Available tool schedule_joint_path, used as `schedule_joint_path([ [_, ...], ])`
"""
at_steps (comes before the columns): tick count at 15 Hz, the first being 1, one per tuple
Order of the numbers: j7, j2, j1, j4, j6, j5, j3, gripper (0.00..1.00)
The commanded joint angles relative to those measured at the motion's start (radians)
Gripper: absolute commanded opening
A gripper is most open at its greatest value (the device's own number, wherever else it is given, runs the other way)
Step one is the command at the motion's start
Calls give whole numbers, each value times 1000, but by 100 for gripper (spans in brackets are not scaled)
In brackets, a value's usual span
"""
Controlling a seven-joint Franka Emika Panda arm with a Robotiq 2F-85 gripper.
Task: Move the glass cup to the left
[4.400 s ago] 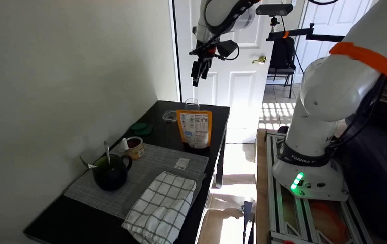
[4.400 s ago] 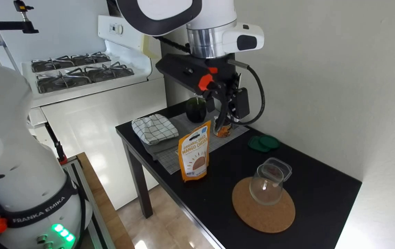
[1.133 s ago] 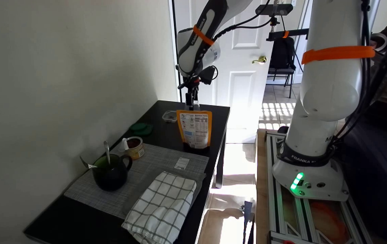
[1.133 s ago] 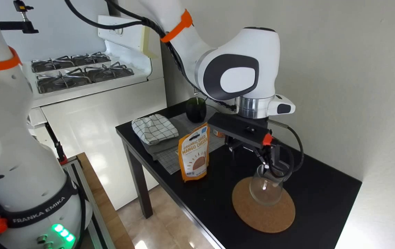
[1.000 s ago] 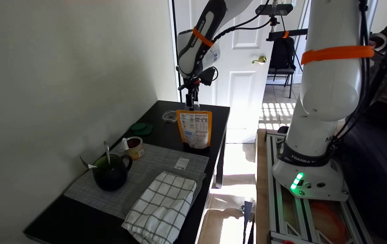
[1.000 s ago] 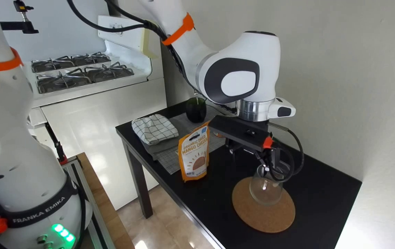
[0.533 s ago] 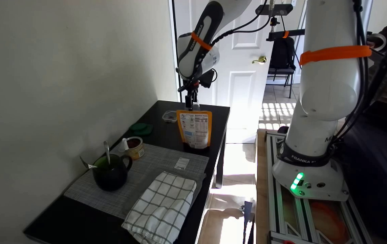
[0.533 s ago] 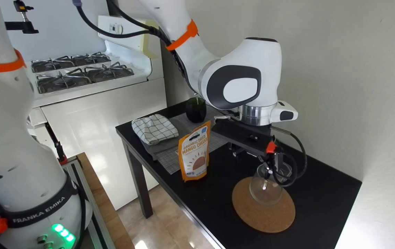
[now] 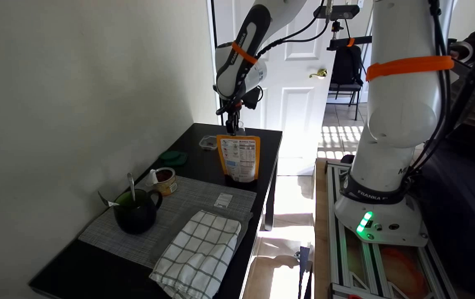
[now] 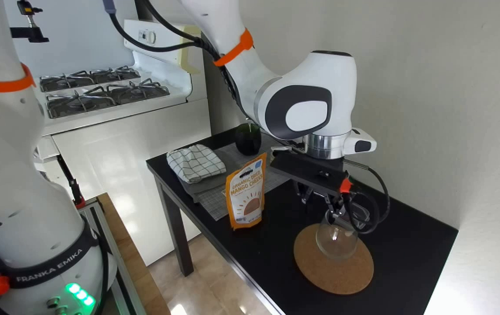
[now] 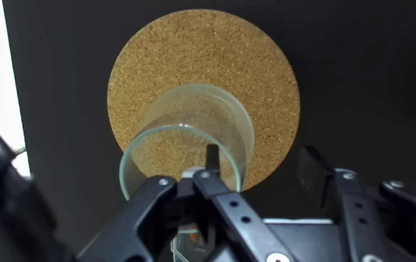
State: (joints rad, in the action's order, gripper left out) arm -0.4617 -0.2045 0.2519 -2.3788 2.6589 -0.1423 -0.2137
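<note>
Glass cup (image 11: 200,116): sitting upright on the cork mat (image 11: 200,47).
Gripper (image 11: 261,156): fingers spread, one at that cup's mouth, one outside.

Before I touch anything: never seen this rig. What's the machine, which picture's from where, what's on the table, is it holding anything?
It's a robot arm ending in a two-finger gripper. Both wide pictures are taken from outside it; the close one looks down from its wrist. The black table bears a glass cup on a cork mat, an orange packet, a checked cloth and a dark mug, among others. Nothing is held: the gripper stands open at the cup's rim.
</note>
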Motion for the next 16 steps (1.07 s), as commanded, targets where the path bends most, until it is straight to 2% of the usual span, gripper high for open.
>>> schedule_joint_path([
  [1, -2, -21, 17, 10, 40, -9, 6, 28],
  [4, 1, -9, 20, 13, 34, -16, 2, 5],
  [5, -1, -3, 21, 17, 16, -14, 2, 1],
  [10, 17, 3, 18, 29, -30, -20, -3, 1],
  [13, -104, 62, 53, 18, -73, 116, 51, 1],
  [16, -329, 138, 86, 19, -155, 382, 115, 1],
])
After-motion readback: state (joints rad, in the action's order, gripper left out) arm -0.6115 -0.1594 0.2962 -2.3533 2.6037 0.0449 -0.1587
